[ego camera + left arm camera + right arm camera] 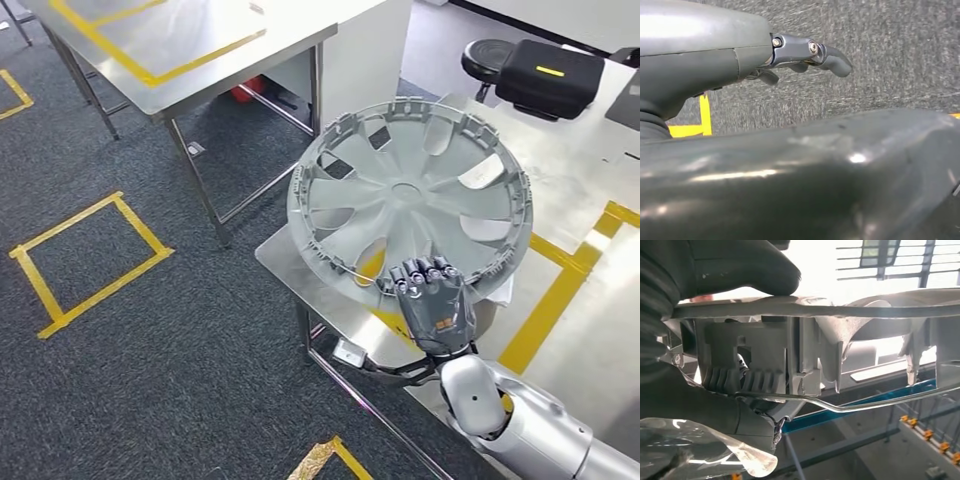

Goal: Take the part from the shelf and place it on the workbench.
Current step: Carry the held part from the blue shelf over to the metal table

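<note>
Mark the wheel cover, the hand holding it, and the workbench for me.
wheel cover (407, 190): head view, on its central hub.
right hand (436, 305): head view, on the back of the hand, fingers gripping the cover's near rim.
workbench (573, 180): head view, on bare steel beyond the cover.

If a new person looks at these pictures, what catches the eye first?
First, the large silver wheel cover, held tilted over the corner of the steel workbench. The right hand grips its near rim, fingers curled over the edge. Yellow tape squares mark the grey carpet at left.
</note>
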